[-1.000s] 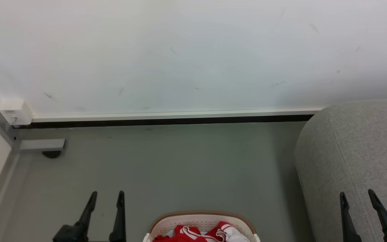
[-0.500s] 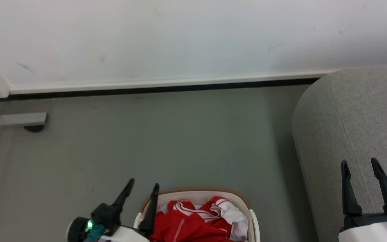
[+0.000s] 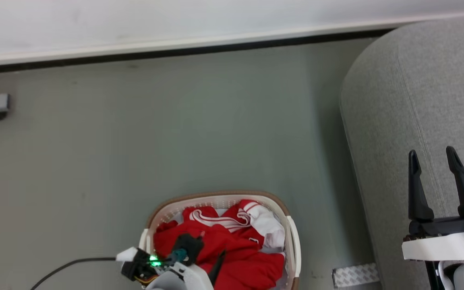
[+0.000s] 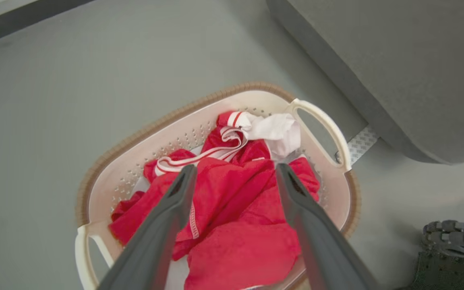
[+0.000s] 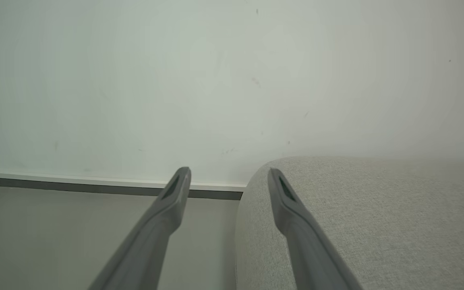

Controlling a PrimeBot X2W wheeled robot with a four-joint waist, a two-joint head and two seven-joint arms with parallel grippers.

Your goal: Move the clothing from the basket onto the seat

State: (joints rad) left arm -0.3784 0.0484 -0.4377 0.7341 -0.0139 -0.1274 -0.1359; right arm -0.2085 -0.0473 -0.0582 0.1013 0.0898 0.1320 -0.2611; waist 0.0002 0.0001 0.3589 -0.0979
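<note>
1. Floor: smooth grey-green, meeting a white wall along a white skirting board with a dark gap beneath.
2. Seat: one large light grey woven-fabric sofa with rounded edges, standing on the floor to the robot's right.
3. Basket: one rounded cream-white plastic laundry basket with rows of holes, a brown rim and two loop handles, on the floor near the sofa's base and apart from it.
4. Clothing: one heap of bright red soft fabric with white stripes and white trim, all inside the basket; the number of garments cannot be told.
5. Sundries: one black cable; one patterned strip by the sofa's foot.
6. Left gripper: angled down over the basket, jaws spread, tips above the red heap, holding nothing.
7. Right gripper: level above the sofa, pointing toward the wall, jaws spread and empty.
</note>
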